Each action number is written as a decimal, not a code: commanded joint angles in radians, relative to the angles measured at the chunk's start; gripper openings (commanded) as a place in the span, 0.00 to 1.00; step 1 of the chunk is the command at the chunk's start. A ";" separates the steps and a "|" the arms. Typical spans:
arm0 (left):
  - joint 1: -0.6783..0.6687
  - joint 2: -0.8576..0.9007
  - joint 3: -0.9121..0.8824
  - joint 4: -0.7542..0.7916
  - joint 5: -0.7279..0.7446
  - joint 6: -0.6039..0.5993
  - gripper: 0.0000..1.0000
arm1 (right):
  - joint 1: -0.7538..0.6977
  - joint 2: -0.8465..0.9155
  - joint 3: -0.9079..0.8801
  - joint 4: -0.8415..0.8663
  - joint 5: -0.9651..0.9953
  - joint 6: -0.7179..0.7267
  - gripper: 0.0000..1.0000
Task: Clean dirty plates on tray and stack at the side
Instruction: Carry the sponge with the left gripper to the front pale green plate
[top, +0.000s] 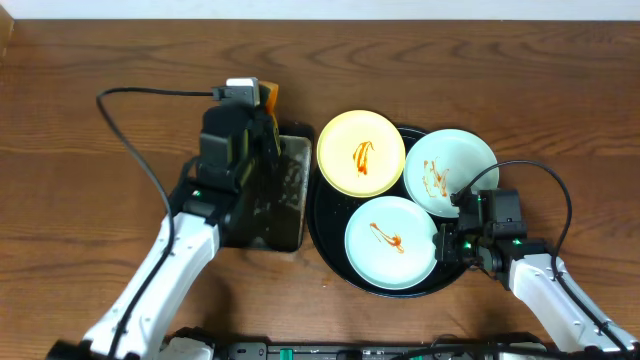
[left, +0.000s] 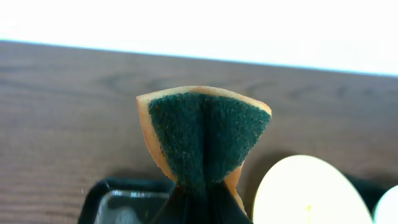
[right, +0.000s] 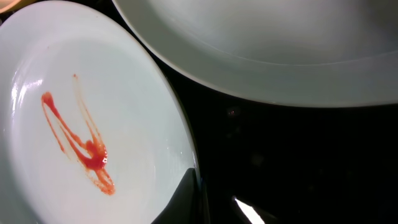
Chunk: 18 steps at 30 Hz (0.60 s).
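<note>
So on the left, the left gripper (top: 260, 108) is clamped tight on a sponge (left: 205, 134). It's pinched in the middle so hard that it fans out like a bow tie, dark green scrubby side facing the wrist camera with the orange-yellow edge round it. It's held up off the wooden table (top: 80, 200), over the far end of a black rectangular pan (top: 288, 200) that looks wet inside. Just right of the pan is the big round black tray (top: 325, 250), and all three plates are on it, each with red-orange sauce squiggles. The yellow plate (top: 361, 152) is at the far left, hanging over the tray's rim a bit. The near mint plate (top: 392, 242) is at the front, and the far mint plate (top: 450, 172) is at the right, with its edge raised above the tray floor in the right wrist view. The right gripper (top: 447, 240) is squeezed closed, low over the tray right beside the near mint plate's rim. I can't tell if it actually touches.
</note>
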 joint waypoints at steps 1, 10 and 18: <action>0.005 -0.067 -0.007 0.011 -0.012 0.010 0.07 | -0.006 0.005 -0.005 0.002 0.003 0.001 0.01; 0.004 0.028 -0.007 -0.187 -0.003 -0.159 0.08 | -0.006 0.005 -0.005 0.002 0.003 0.002 0.01; 0.004 0.226 -0.003 -0.266 0.214 -0.234 0.07 | -0.006 0.005 -0.005 0.002 0.003 0.002 0.01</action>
